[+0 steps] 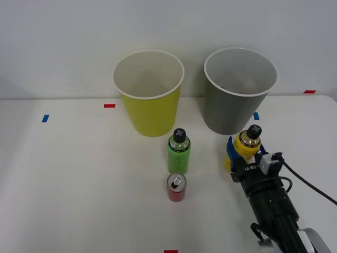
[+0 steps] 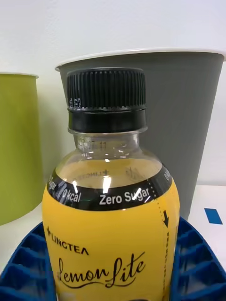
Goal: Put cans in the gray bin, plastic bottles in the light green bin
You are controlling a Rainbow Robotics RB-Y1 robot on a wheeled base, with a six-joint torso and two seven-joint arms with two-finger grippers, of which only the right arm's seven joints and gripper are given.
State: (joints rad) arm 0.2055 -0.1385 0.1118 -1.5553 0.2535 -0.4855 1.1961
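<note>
The yellow-label plastic bottle (image 1: 247,143) (image 2: 110,225) stands upright just in front of the gray bin (image 1: 231,110) (image 2: 188,117). My right gripper (image 1: 246,153) (image 2: 110,277) is shut on it, with a blue finger (image 2: 23,268) against each side of the label. The green-label plastic bottle (image 1: 179,153) stands mid-table in front of the light green bin (image 1: 150,110) (image 2: 16,150). The red can (image 1: 176,187) stands upright right in front of that bottle. Both bins stand side by side at the back, open and white inside.
Small tape marks dot the white table: blue (image 1: 45,118) at the left, red (image 1: 109,105) near the green bin, red (image 1: 170,251) at the front edge. A black cable (image 1: 310,184) trails from my right arm. A white wall rises behind the bins.
</note>
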